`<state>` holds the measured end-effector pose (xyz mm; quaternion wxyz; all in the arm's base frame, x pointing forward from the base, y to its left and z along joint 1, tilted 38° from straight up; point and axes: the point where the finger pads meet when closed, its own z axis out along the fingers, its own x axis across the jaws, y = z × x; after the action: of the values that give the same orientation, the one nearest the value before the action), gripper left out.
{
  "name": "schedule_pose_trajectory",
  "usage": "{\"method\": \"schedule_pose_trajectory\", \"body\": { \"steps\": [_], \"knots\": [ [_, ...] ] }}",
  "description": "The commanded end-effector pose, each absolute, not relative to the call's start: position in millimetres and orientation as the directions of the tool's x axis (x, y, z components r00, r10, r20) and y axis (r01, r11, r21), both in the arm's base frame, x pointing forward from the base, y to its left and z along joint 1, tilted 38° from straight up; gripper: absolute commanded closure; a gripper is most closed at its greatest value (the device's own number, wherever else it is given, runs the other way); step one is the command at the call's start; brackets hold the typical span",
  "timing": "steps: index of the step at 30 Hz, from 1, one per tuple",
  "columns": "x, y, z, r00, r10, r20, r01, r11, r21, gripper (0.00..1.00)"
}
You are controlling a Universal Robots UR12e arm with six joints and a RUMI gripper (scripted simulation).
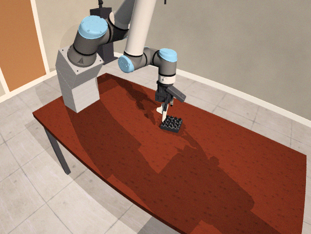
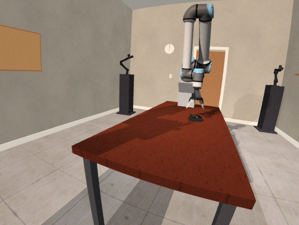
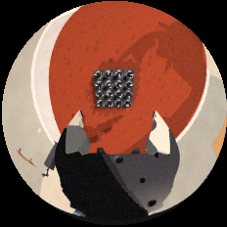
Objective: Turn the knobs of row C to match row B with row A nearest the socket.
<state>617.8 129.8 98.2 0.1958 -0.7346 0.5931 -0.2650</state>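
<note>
The knob box (image 1: 170,129) (image 2: 196,119) (image 3: 113,80) is a small dark square block lying flat on the table, its top covered by a grid of black knobs with pale marks. The knobs are too small to read the marks, and I cannot tell which side has the socket. My gripper (image 1: 161,116) (image 2: 195,108) (image 3: 117,111) is open and empty, its two pale fingers spread wide. It hangs above the table on the robot-base side of the box, touching no knob. In the wrist view the box lies beyond the fingertips, roughly centred between them.
The red-brown table (image 1: 226,155) (image 2: 169,154) (image 3: 73,59) carries the box, with the arm's shadow across it. The grey robot pedestal (image 1: 85,95) (image 2: 184,97) stands at the table's far end in the exterior view. Two dark stands (image 2: 126,94) (image 2: 270,108) with small arms stand off the table.
</note>
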Motion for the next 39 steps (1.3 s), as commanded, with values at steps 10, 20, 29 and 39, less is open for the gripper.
{"method": "schedule_pose_trajectory", "body": {
  "steps": [10, 20, 29, 39],
  "knots": [
    [615.3, 129.2, 96.5, 0.156, -0.976, 0.153, -0.771, -0.217, -0.599, 0.00],
    [607.1, 126.7, 89.4, 0.156, -0.976, 0.151, -0.773, -0.215, -0.597, 0.00],
    [593.4, 122.4, 77.5, 0.156, -0.976, 0.151, -0.773, -0.215, -0.597, 0.00],
    [583.3, 119.3, 68.8, 0.156, -0.976, 0.151, -0.773, -0.215, -0.597, 0.00]
  ]
}}
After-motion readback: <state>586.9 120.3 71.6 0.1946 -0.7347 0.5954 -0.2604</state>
